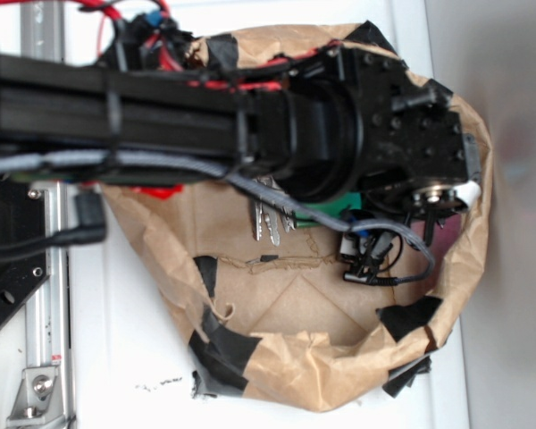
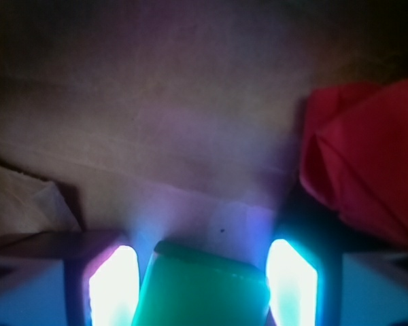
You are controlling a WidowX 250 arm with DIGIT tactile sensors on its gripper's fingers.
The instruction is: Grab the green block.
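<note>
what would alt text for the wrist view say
The green block sits between the pincer's two glowing fingertips, with no clear gap on the right side. Behind it is brown paper, and a red wrinkly lump sits at the right edge.

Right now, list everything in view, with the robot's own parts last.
green block: one, green, on the bag floor between the jaws, not visibly gripped.
silver keys: a small bunch, silver, on the bag floor beside the block.
red lump: one, red and wrinkly, beside the block.
paper bag: one, brown with black tape patches, lying open on the white table.
arm: one, black, reaching into the bag.
gripper: one, jaws open, glowing pads either side of the block.
</note>
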